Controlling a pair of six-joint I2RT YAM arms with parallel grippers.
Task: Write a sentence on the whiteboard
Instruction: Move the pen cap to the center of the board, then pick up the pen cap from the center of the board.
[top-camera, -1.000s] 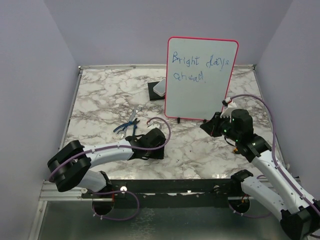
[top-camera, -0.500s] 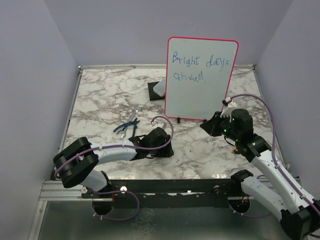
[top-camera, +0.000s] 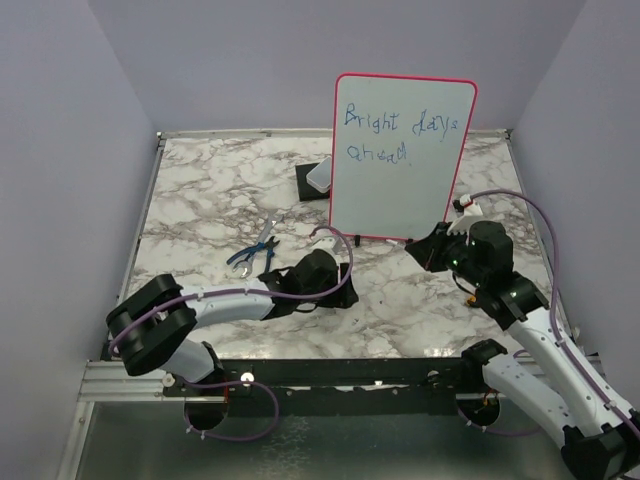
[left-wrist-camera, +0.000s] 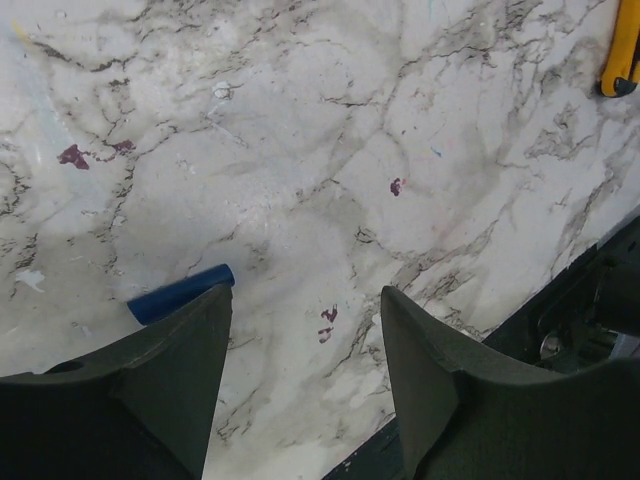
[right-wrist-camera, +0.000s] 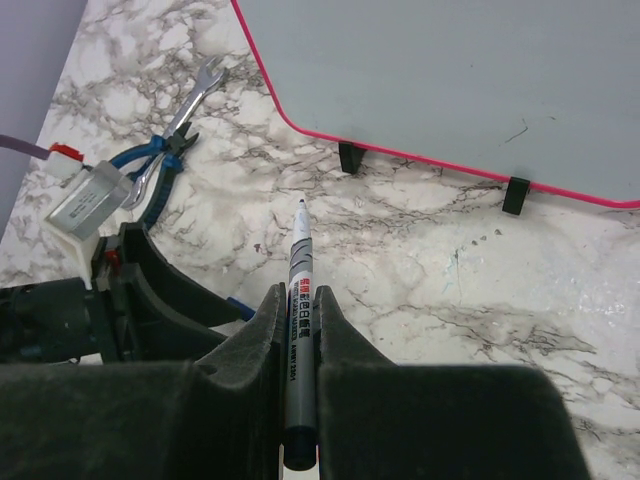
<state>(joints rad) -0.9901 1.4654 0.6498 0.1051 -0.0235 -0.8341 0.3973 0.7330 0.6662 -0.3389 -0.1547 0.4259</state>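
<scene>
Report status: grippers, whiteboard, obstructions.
Left gripper open beside blue cylinder. Right gripper shut on marker. Whiteboard upright, sentence written. Pliers lie apart from it.

You are looking at a table (top-camera: 200, 200) with a white marble pattern veined in grey, smooth with a faint sheen. The whiteboard (top-camera: 400, 190) has a smooth, pale face, a thin red-pink frame and black plastic-looking feet. In front of the whiteboard, the marker (right-wrist-camera: 298, 330) has a glossy white printed barrel. The wrench (right-wrist-camera: 200, 90) is bright bare metal, and the pliers (top-camera: 245, 257) have blue coated handles. The left gripper (left-wrist-camera: 305, 295) and the right gripper (right-wrist-camera: 298, 298) have matt black fingers.
</scene>
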